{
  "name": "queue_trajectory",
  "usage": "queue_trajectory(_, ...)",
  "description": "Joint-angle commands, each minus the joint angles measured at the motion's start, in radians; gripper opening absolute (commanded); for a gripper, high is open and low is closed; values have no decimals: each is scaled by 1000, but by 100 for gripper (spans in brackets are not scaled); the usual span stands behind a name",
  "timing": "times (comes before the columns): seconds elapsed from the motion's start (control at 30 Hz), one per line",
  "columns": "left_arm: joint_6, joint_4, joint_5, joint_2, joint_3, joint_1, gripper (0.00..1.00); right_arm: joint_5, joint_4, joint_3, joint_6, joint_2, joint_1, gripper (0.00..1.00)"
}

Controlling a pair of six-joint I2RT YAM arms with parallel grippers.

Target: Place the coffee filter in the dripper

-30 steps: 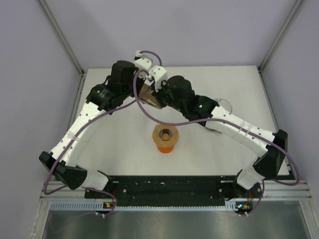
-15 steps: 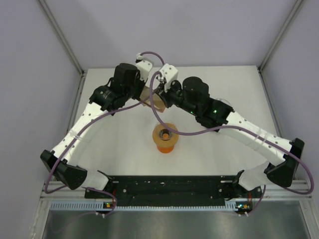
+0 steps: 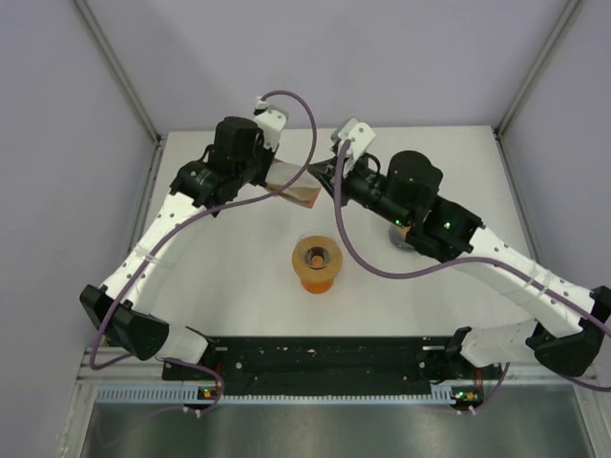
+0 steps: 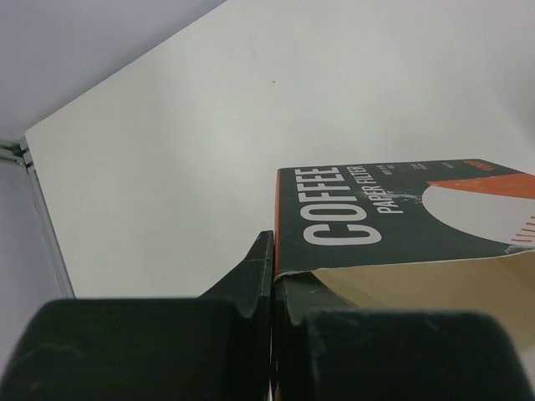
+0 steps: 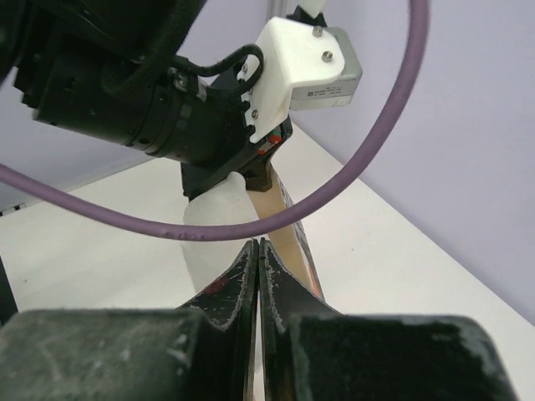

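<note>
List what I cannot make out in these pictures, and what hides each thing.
- Right wrist view: the white paper runs behind the shut right gripper; whether it is pinched is hidden.
- Left wrist view: the coffee filter box, in the shut left gripper, is cut off by the right edge.
- Top view: a pale object is mostly covered by the right arm.

From above and behind the arm bases, we look steeply down on the whole table [image 3: 220,277]. Our left wrist view sits close behind the left fingers [image 4: 251,271], facing out across the table past a carton [image 4: 376,217]. Our right wrist view peers past the right fingers [image 5: 238,276] at the same carton and the left wrist.
</note>
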Motion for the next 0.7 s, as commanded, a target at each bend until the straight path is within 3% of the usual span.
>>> queue_trajectory(0.0, -35, 50, 62, 18, 5, 40, 0, -8, 61, -6, 3, -82, 10, 0)
queue_trajectory(0.23, -92, 30, 187, 72, 5, 157, 0, 49, 35, -52, -9, -133, 8, 0)
queue_trajectory(0.4, -121, 28, 352, 116, -37, 266, 0, 60, 7, -88, 7, -148, 5, 0)
queue_trajectory(0.67, -82, 100, 449, 165, -202, 364, 0, -100, -48, -108, 116, -145, -59, 0)
